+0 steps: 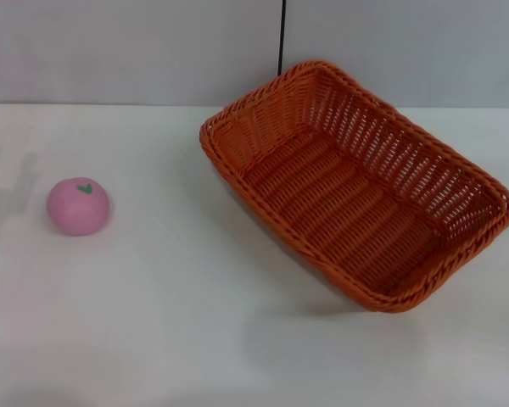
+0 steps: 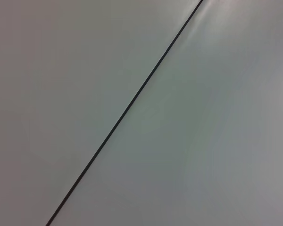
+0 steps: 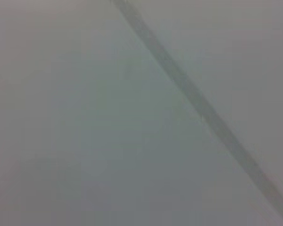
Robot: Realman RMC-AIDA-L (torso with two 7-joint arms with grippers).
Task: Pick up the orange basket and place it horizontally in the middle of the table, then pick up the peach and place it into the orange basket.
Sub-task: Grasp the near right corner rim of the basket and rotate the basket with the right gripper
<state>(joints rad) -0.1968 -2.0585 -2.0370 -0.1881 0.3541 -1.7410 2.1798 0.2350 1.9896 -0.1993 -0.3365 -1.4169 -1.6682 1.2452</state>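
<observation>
White tabletop (image 1: 195,339) fills the head view, its near stretch at 6 o'clock bare and faintly shadowed. Farther in, toward 9 o'clock, the peach (image 1: 78,206) sits upright on the surface, pink and round, its small green leaf mark facing up. It lies well apart from the orange basket (image 1: 356,182), with open tabletop between the two.

The orange basket occupies the side from centre toward 3 o'clock, resting on the tabletop with its open mouth up. Its long axis runs diagonally (from about 11 o'clock down to about 4 o'clock), so it is turned askew, not square to the table's edge. One corner of the braided rim reaches toward the far edge at 12 o'clock, the opposite corner points toward 4 o'clock. Nothing lies inside the woven bottom.

Beyond the tabletop, at 12 o'clock, a pale grey wall (image 1: 110,51) rises, split by a thin dark vertical seam (image 1: 282,38) just behind the basket's far corner.

Neither the left tool nor the right tool appears in any view; both wrist views show only a plain grey panel (image 2: 203,141) crossed by a dark diagonal line (image 2: 127,109), so their state cannot be told.
</observation>
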